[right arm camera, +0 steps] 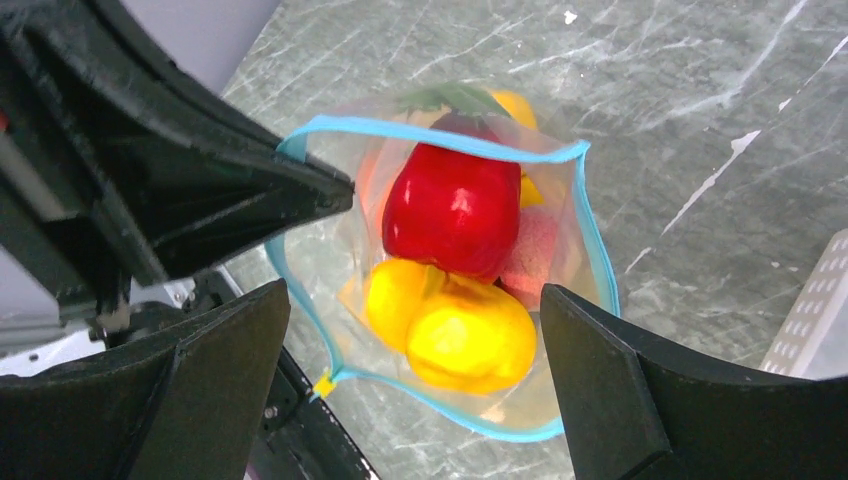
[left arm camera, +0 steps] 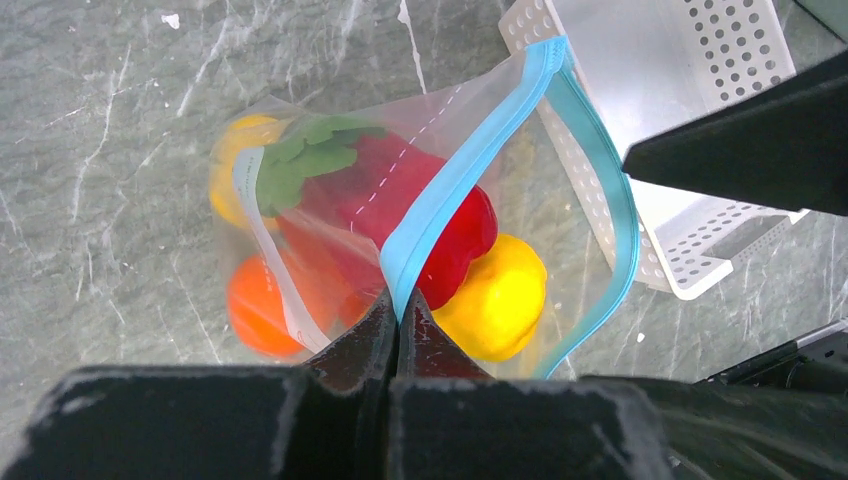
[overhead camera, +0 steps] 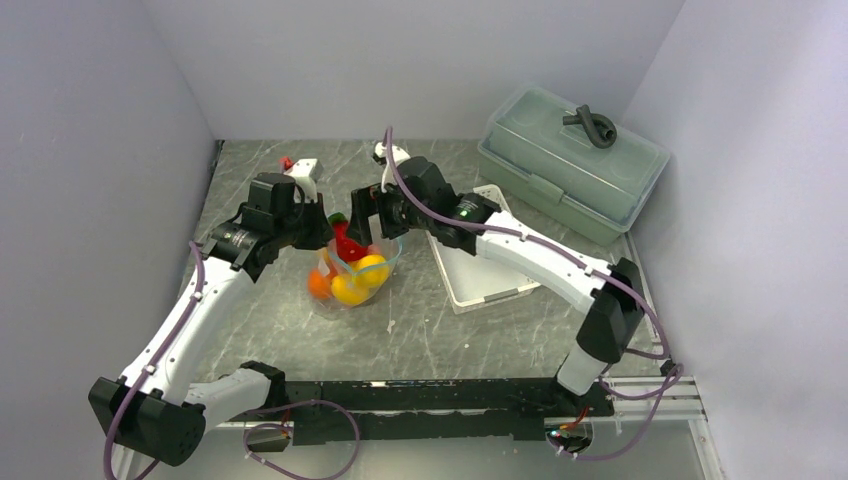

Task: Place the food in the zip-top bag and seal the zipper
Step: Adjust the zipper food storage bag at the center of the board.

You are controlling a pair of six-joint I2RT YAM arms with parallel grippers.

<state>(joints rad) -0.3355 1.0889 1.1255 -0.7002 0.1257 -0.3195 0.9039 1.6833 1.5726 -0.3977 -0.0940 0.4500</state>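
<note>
The table [overhead camera: 300, 330] is surfaced in matte grey stone pattern with pale veins. Near its middle the zip-top bag [overhead camera: 352, 275], of clear, floppy, glossy plastic, is held mouth-up, its thin teal zipper [left arm camera: 470, 165] bowed into an open loop. Inside are packed a smooth orange [left arm camera: 262, 305], crinkled green leaves [left arm camera: 310, 155], a shiny red pepper [right arm camera: 452, 210], rounded yellow lemons [right arm camera: 470, 340] and a matte pinkish peach [right arm camera: 530, 255]. Just right of the bag a white perforated plastic basket [overhead camera: 480, 270] is laid, and further right a grey-green lidded box [overhead camera: 570, 160].

The left arm is reached forward and bent down over the bag. The black fingers of the left gripper [left arm camera: 398, 310] are pressed together, with the zipper strip pinched between them. The right arm is stretched in across the basket, and the right gripper [right arm camera: 415, 300] is held above the bag's mouth, its jaws spread wide.
</note>
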